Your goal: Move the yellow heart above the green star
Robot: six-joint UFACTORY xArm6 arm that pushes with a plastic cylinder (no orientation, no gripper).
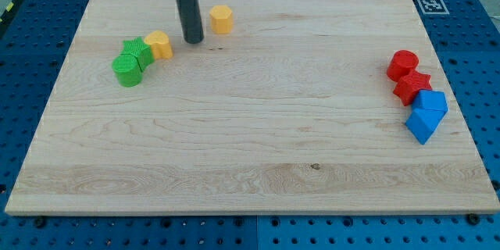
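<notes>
Nearest the view's bottom on the wooden board (pixel 250 164), at the view's right, lie two blue blocks touching each other: a blue triangular block (pixel 423 126) and, just above it, a blue cube-like block (pixel 430 101). Touching that one from above is a red star (pixel 412 86), and a red cylinder (pixel 403 64) sits against the star in turn. Across the board on the view's left, a green cylinder (pixel 127 70) rests against the green star (pixel 138 50), which lies just above and to its right. The yellow heart (pixel 159 44) touches the green star's right side, a small lobed yellow block with a flat top, sitting to the star's right and only slightly higher, so not above it. My tip (pixel 194 41) is down on the board just right of the heart, with a narrow gap between them. There is no pincer on this rod, so it holds nothing. Farther up, to the tip's right, a yellow hexagonal block (pixel 222 19) stands alone.
</notes>
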